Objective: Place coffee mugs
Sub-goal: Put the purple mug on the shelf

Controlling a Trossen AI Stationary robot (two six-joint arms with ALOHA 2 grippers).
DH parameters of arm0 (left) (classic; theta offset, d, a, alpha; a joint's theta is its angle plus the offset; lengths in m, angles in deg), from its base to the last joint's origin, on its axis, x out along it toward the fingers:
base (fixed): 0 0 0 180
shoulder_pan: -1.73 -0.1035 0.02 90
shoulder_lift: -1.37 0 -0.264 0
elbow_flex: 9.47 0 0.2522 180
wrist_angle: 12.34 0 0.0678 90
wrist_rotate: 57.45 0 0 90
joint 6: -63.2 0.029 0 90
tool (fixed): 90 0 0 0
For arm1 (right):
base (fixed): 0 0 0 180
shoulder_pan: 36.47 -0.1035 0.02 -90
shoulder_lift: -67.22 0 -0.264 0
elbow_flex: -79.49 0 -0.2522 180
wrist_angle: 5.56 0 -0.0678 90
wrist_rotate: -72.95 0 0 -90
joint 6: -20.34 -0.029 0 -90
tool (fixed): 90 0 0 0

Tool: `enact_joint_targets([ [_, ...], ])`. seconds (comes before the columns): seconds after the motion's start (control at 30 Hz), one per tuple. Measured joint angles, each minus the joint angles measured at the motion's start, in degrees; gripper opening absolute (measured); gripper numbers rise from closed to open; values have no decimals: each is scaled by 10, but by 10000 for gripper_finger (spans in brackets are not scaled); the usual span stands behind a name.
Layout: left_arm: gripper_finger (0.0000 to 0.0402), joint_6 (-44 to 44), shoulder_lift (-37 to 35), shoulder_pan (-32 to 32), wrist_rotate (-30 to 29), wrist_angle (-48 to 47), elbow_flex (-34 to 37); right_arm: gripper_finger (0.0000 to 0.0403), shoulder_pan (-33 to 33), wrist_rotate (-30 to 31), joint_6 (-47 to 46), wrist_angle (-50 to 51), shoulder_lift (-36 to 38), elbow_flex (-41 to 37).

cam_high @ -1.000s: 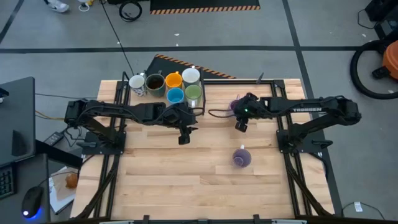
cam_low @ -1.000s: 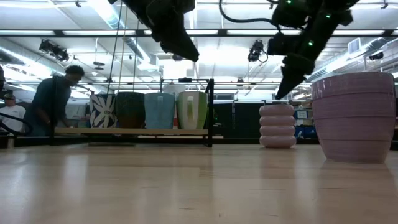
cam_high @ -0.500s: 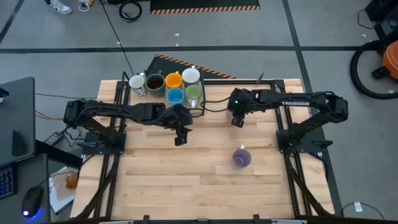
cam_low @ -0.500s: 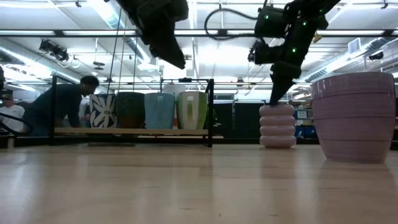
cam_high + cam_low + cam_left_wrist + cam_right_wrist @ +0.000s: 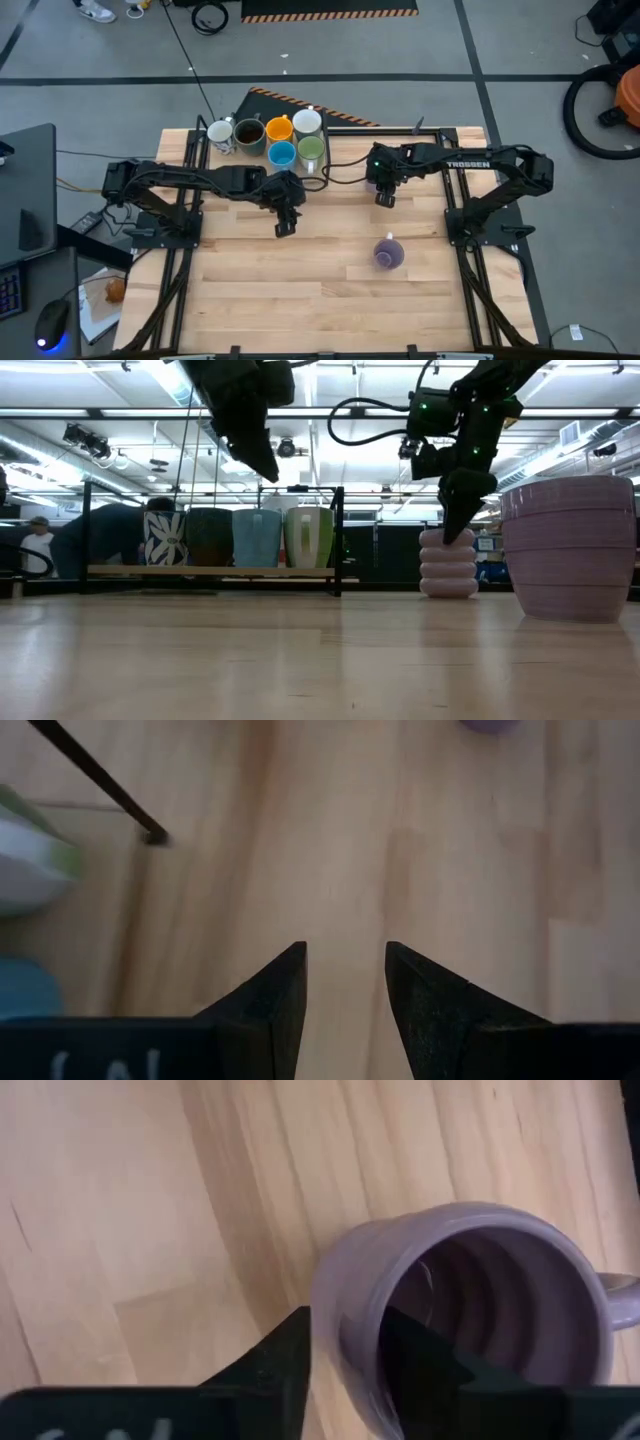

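Six small round handled mugs stand packed in a black wire rack (image 5: 325,150) at the upper middle of the high view: a patterned white mug (image 5: 221,133), a dark brown mug (image 5: 249,132), an orange mug (image 5: 279,128), a plain white mug (image 5: 307,121), a blue mug (image 5: 282,153) and a green mug (image 5: 311,148). The rack's upright post stands between them and the rest of the pale wooden worktop (image 5: 300,290).

Just right of the rack, a ribbed lavender-purple mug (image 5: 470,1315) stands upright; in the high view the right pincer (image 5: 386,197) covers nearly all of it. The right wrist view shows one dark finger (image 5: 290,1350) outside the mug's wall and the other inside its mouth, straddling the rim (whether they already press the wall I cannot tell). The mug's handle is cut off at that picture's right edge.

A second lavender-purple ribbed mug (image 5: 389,251) stands alone, lower right of centre in the high view, well apart from both arms.

The left pincer (image 5: 283,226) hovers over bare wood left of centre, its fingers apart and empty.

In the low view a person (image 5: 38,545) shows far left behind the worktop, hard to make out.
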Motion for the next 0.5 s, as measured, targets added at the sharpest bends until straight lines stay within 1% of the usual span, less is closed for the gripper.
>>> enact_joint_targets([
  [0.13,144,0,-8,0,37,-73,-5,74,0,-1,8,2,0,0],
  [0.23,144,-3,-8,1,51,-120,-19,40,-1,-11,7,10,0,-1],
  [0.27,144,-7,-8,3,57,-125,-20,34,-1,-10,7,10,0,-1],
  [0.37,144,-1,-8,14,66,-127,-21,34,-1,-35,8,11,0,-1],
  [0.5,144,28,-8,38,43,-97,-9,35,-13,-47,7,16,1,0],
])
